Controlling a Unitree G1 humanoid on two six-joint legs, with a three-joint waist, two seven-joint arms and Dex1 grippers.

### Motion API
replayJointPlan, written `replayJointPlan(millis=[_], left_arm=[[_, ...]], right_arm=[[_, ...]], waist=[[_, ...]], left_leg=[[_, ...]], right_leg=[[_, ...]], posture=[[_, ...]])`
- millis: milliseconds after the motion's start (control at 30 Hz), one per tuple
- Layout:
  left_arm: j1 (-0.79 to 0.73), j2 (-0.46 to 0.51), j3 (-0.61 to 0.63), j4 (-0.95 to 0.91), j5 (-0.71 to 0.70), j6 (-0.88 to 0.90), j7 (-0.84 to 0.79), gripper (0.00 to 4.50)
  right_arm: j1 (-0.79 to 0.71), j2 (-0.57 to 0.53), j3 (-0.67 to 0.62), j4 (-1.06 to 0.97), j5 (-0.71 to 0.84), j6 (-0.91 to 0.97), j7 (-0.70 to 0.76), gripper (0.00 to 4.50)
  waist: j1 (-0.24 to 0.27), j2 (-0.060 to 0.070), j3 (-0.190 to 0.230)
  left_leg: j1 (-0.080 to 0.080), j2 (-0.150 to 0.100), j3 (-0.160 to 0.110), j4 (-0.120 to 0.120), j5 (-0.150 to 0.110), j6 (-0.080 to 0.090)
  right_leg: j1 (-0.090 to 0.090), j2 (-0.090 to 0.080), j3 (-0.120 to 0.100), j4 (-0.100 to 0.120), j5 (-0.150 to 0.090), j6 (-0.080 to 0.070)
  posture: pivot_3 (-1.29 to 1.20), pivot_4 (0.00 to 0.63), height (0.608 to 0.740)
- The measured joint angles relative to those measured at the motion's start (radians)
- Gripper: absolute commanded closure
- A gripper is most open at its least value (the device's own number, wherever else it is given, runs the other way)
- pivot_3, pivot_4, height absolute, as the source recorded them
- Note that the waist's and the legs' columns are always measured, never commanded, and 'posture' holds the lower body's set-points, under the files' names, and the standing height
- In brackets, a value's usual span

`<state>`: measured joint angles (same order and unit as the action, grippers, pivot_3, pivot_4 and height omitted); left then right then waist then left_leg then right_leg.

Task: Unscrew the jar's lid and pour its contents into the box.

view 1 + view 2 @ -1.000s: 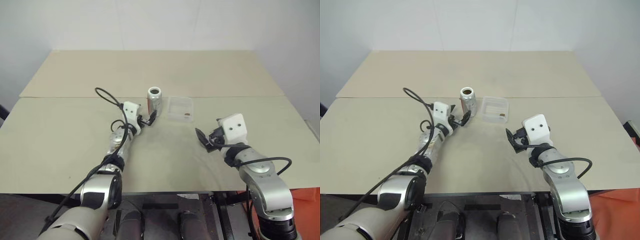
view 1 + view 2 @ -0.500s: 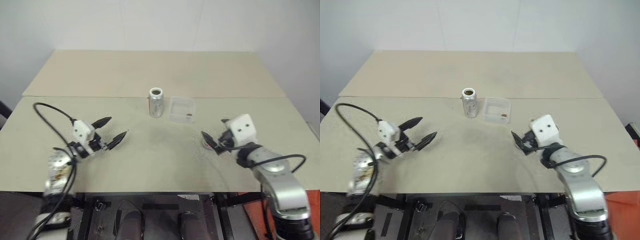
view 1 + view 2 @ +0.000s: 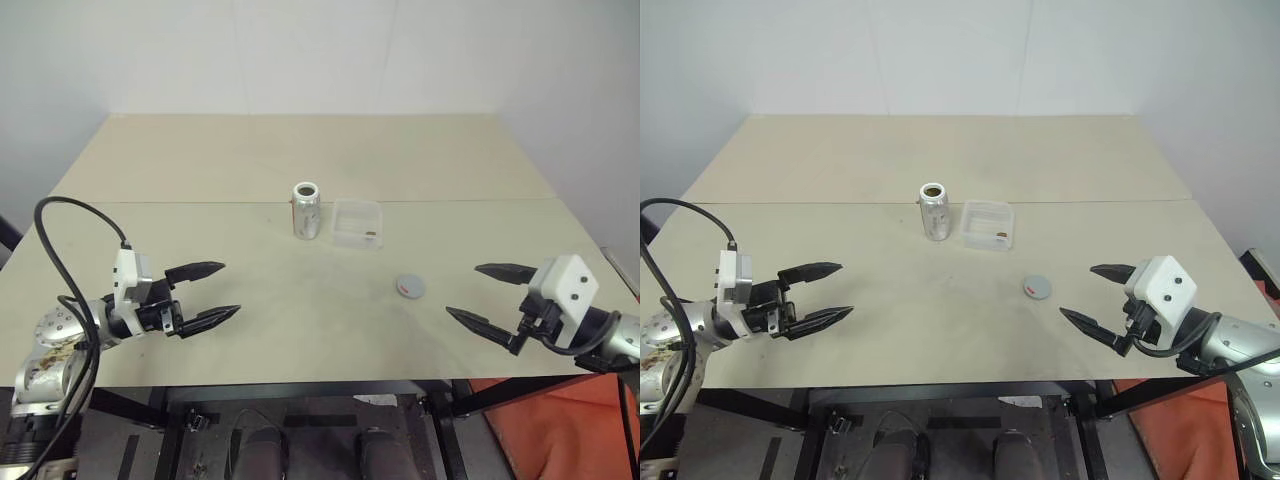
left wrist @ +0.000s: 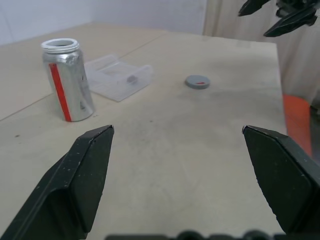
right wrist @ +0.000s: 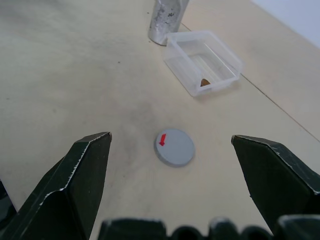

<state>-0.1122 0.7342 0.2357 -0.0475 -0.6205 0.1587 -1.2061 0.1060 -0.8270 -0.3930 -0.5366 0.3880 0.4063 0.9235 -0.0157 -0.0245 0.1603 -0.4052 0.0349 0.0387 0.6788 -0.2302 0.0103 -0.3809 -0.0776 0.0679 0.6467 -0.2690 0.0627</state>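
I see jar [image 3: 306,210] upright mid-worktop, mouth uncapped, red stripe on side. Box [image 3: 357,222] just beside it on my R, one brown bit [image 5: 205,82] inside at the end toward front edge. Lid [image 3: 410,286] flat on worktop, nearer front edge, toward R, apart from box, red mark up. L gripper [image 3: 213,291] near front-L corner, fingers spread wide, holding nothing. R gripper [image 3: 488,295] near front-R corner, also wide, empty. Both well apart from jar.

Bare lab test bench: plain beige table [image 3: 320,150], blank white wall [image 3: 320,50].
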Motion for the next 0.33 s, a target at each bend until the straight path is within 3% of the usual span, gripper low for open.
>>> replayJointPlan(millis=[333], left_arm=[[0.039,-0.002,0.008,-0.041,0.042,0.003,0.088,0.02]], right_arm=[[-0.063,-0.024,0.062,0.046,0.012,-0.007,0.04,0.0]], waist=[[0.001,0.0,0.0]], left_leg=[[-0.002,0.0,0.001,0.0,0.0,0.0]], right_leg=[[-0.003,0.0,0.001,0.0,0.0,0.0]], posture=[[0.0,0.15,0.74]])
